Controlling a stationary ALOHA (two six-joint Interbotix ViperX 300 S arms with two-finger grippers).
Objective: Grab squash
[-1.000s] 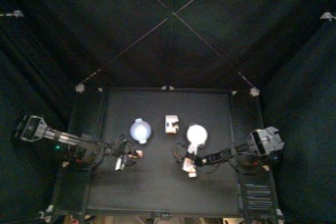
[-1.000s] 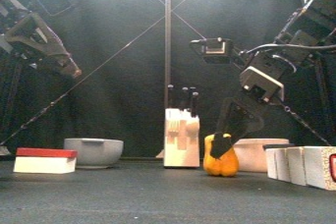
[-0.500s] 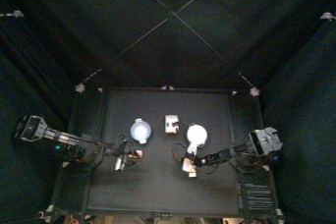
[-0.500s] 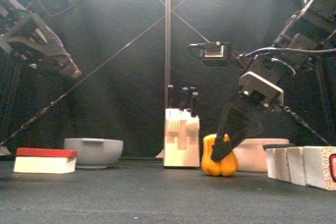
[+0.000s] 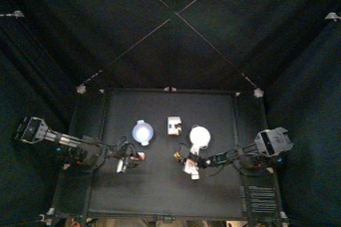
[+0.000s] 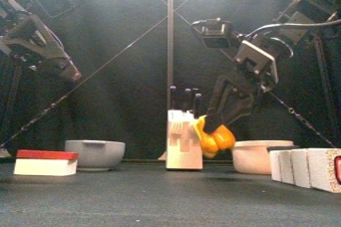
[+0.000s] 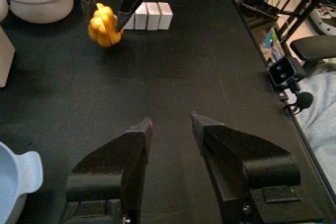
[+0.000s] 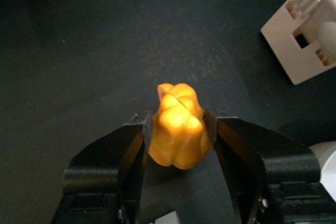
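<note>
The squash (image 8: pixel 176 120), a small orange-yellow lobed lump, sits between the two jaws of my right gripper (image 8: pixel 180 130), which is shut on it. In the front view the squash (image 6: pixel 213 137) hangs clear of the table beside the white block, with the right gripper (image 6: pixel 217 121) reaching down to it from the right. The left wrist view shows the squash (image 7: pixel 105 24) far off under the right arm. My left gripper (image 7: pixel 168 135) is open and holds nothing; it rests over the table's left part.
A pale blue dish (image 5: pixel 143 131) and a white dish (image 5: pixel 200 134) flank a white block (image 5: pixel 174 124) at mid-table. White boxes (image 6: pixel 309 166) stand front right, and a red-and-white box (image 6: pixel 47 161) front left.
The right gripper's jaws have closed on the squash and lifted it off the table, up and slightly left. The left arm has not moved.
</note>
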